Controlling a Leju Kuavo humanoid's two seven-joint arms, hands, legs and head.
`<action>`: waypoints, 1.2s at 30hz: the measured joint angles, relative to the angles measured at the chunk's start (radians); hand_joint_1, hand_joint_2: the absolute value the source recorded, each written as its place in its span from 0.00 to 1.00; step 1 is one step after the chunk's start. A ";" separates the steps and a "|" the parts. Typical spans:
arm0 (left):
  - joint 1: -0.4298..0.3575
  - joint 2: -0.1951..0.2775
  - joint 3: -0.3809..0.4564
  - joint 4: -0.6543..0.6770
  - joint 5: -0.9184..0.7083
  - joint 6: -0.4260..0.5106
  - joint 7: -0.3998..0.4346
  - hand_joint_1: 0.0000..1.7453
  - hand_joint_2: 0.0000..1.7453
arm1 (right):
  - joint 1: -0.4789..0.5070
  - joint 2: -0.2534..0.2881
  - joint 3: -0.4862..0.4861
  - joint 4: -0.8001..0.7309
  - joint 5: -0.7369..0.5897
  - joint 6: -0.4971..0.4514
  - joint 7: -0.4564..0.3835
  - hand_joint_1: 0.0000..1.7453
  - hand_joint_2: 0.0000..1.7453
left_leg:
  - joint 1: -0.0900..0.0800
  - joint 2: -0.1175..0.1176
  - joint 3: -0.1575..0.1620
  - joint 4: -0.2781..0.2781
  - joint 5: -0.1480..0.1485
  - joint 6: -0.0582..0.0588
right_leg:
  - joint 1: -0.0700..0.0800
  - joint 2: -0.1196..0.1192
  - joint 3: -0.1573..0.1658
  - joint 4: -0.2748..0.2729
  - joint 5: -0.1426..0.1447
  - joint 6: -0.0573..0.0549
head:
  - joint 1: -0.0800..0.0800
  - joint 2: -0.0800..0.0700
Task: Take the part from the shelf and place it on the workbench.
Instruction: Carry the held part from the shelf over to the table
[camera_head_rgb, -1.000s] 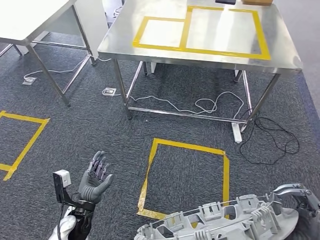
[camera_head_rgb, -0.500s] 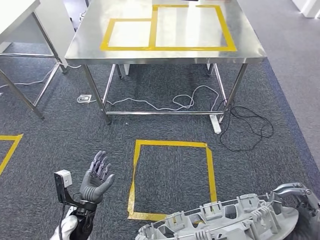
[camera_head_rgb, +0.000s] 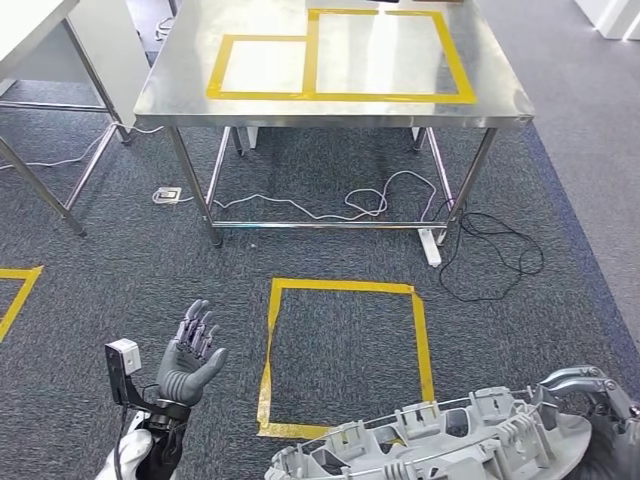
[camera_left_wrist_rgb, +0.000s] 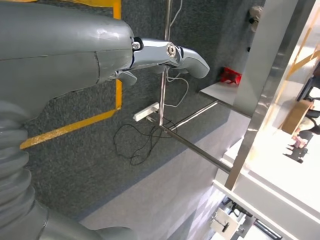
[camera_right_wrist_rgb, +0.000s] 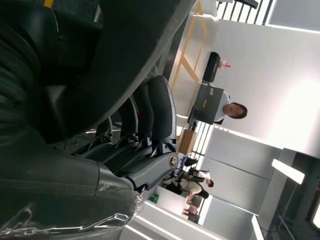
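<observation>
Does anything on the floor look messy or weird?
Yes: loose cables lie tangled on the carpet beside the steel workbench's leg, near a white power strip. The yellow tape square looks wrinkled along one edge.

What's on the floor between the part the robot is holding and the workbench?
In the head view, a yellow tape square on carpet lies between the part and the workbench; white and black cables trail nearer the bench.
</observation>
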 joint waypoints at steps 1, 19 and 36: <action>-0.001 0.000 0.000 0.000 -0.002 -0.001 -0.002 0.00 1.00 | 0.000 0.000 0.000 0.000 0.000 0.001 -0.001 0.77 1.00 | -0.001 0.001 0.002 -0.007 -0.003 0.007 | 0.000 0.000 0.000 0.002 0.007 0.007 | 0.000 0.000; 0.021 0.006 -0.004 0.004 -0.013 -0.009 -0.045 0.00 1.00 | 0.083 -0.067 0.020 -0.001 -0.020 -0.108 -0.027 0.77 1.00 | 0.049 0.047 0.110 0.038 -0.069 -0.071 | -0.033 -0.094 -0.033 0.068 -0.038 0.006 | 0.015 0.000; 0.027 0.012 -0.010 0.018 -0.013 -0.014 -0.045 0.00 1.00 | 0.081 -0.137 0.071 -0.007 -0.026 -0.168 -0.011 0.77 1.00 | -0.010 0.040 -0.066 0.009 0.060 0.013 | 0.015 -0.085 0.174 0.200 -0.158 -0.001 | 0.015 0.000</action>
